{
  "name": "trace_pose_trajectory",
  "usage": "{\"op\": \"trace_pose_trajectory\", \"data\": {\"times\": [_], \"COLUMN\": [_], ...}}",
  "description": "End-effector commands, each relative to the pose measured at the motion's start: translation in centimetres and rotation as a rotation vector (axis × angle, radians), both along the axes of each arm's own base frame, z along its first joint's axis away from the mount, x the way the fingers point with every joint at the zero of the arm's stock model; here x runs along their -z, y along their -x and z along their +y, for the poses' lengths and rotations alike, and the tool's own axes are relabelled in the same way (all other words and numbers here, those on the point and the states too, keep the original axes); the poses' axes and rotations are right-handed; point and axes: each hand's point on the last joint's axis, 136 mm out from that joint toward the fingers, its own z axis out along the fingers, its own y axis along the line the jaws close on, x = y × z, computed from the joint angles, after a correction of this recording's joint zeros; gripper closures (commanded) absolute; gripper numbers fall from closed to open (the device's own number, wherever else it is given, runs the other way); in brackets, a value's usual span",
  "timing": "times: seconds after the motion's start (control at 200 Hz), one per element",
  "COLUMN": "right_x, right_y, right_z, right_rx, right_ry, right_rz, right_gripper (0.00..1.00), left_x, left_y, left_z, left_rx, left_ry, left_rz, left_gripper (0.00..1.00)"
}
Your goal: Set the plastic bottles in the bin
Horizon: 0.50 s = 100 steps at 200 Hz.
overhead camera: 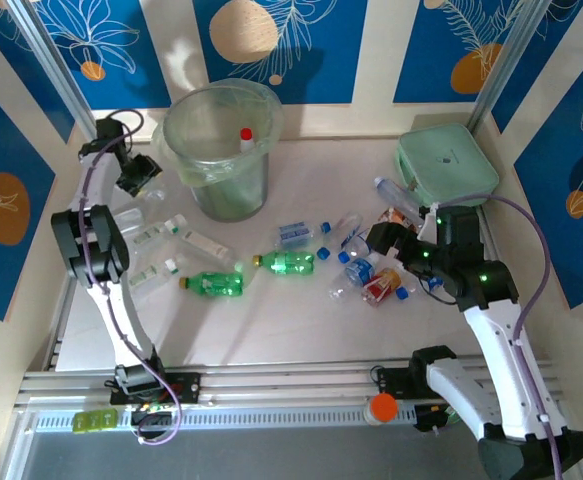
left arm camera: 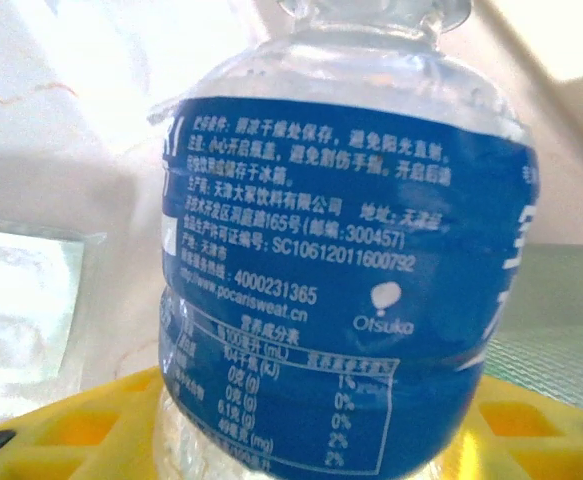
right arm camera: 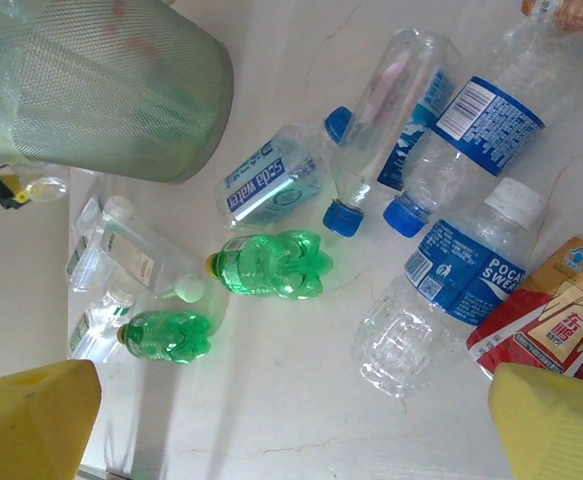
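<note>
My left gripper [overhead camera: 137, 176] hangs just left of the bin [overhead camera: 217, 150] and is shut on a clear bottle with a blue Pocari Sweat label [left arm camera: 341, 260]; its yellow fingers [left arm camera: 81, 425] hug the bottle's base. The bin is a tall pale-green bucket holding a red-capped bottle [overhead camera: 246, 135]. Two green bottles [overhead camera: 216, 284] [overhead camera: 289, 263] lie mid-table. My right gripper [overhead camera: 387, 240] is open above a cluster of blue-capped clear bottles [overhead camera: 356, 262]. In the right wrist view its fingers [right arm camera: 31, 410] stand wide apart over bare table, with the green bottles [right arm camera: 271, 265] and a Pocari bottle [right arm camera: 441, 285] beyond.
A flat mint-green case [overhead camera: 447, 166] lies at the back right. Clear pale-capped bottles [overhead camera: 161, 240] are scattered left of the green bottles. A red and orange labelled bottle [overhead camera: 379, 288] lies under the right arm. Patterned walls close in the table.
</note>
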Motion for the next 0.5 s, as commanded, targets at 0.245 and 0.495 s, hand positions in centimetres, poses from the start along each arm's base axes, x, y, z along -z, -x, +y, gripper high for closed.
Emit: {"op": "trace_pose_trajectory", "data": {"times": [0.245,0.495], "right_x": [-2.8,-5.1], "right_y": [2.3,3.3], "right_z": [1.0,2.2], "right_rx": [-0.074,-0.143], "right_ry": [0.024,0.056], "right_rz": [-0.075,-0.209], "right_gripper": [0.00,0.01], "left_x": [-13.5,-21.4], "left_y": [5.7,8.7], "left_z": [-1.5,-10.2], "left_rx": [-0.024,0.252], "left_ry": [-0.080,-0.178], "left_rz": [-0.276,-0.499], "left_gripper": [0.62,0.58]}}
